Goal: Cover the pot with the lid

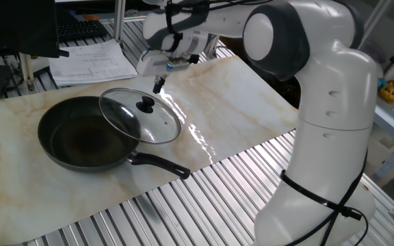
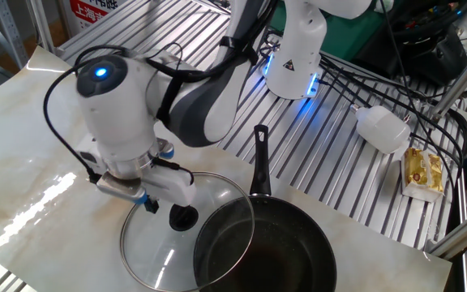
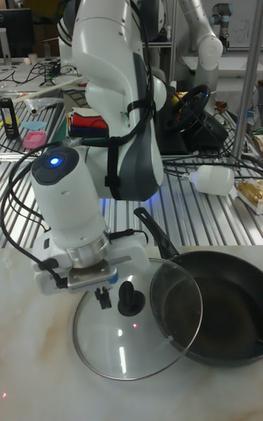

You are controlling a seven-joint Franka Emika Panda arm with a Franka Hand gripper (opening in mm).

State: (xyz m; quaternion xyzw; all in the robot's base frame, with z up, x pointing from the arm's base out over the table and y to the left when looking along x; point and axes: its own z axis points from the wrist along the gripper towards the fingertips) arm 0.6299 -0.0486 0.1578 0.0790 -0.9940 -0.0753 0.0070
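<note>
My jaws hover just above the lid (image 3: 137, 319), beside its black knob (image 3: 128, 297), holding nothing; they are fully shut. The lid leans with one edge on the rim of the pot (image 1: 81, 137) and the other on the marble bench (image 1: 238, 109). The pot's handle (image 1: 159, 164) points towards the bench edge.
</note>
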